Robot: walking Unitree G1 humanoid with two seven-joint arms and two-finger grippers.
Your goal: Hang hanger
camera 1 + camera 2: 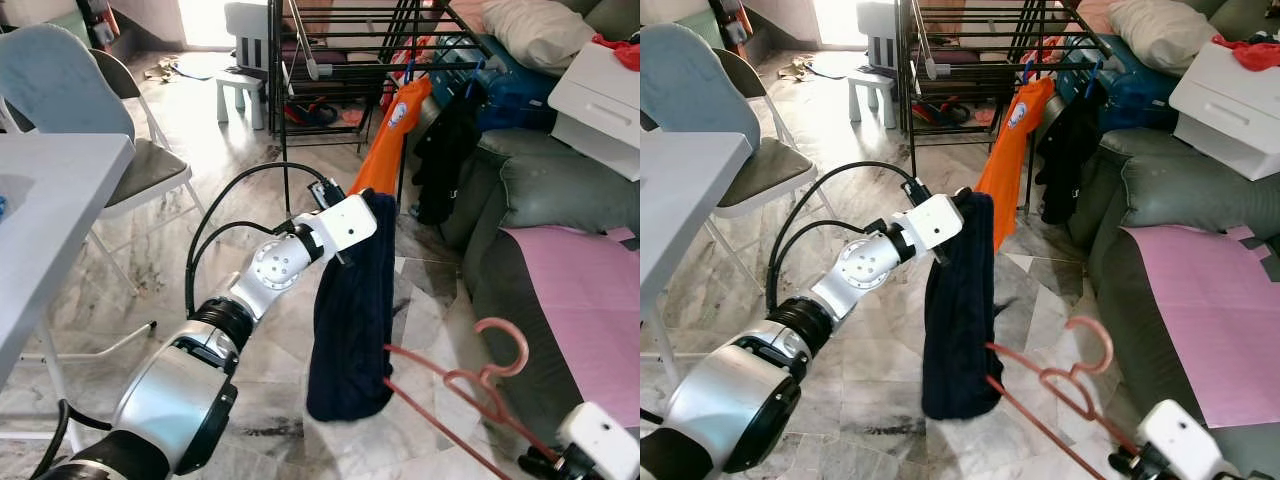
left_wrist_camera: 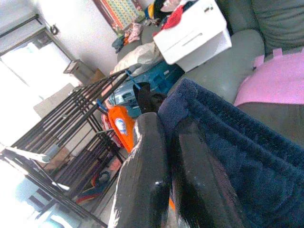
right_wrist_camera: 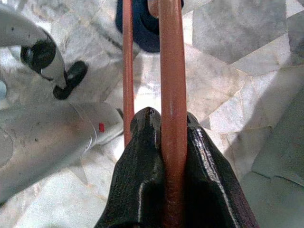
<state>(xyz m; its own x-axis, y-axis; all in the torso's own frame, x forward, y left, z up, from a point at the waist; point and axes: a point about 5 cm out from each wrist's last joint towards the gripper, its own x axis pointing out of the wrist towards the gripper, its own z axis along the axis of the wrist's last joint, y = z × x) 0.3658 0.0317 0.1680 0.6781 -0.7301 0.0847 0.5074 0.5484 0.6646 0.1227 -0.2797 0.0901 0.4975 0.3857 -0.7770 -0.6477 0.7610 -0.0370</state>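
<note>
A: So where is the hanger (image 1: pixel 470 385) now?

B: Low at the right, over the floor (image 1: pixel 250 200). The right gripper (image 3: pixel 164 142) is clenched on one of its pink bars, and its hook points up, near the sofa (image 1: pixel 540 190). One end of it touches the bottom of the garment (image 1: pixel 350 310), or goes just inside; I cannot tell which.

A: And the garment?

B: Dark blue, hanging straight down from the left gripper (image 2: pixel 164 142), which pinches its top edge.

A: How far along, would you say?

B: Early, I judge. The garment is not yet on the hanger, and the hanger is well apart from the rack (image 1: pixel 340 60), where an orange shirt (image 1: pixel 385 150) already hangs. Threading it and hooking it on a rail are both left.

A: What do the wrist views add?

B: The right one shows the fingers tight on the bar, which the head views cut off at the frame's corner. The left one shows the pinch on the cloth. The head views give the layout.
</note>
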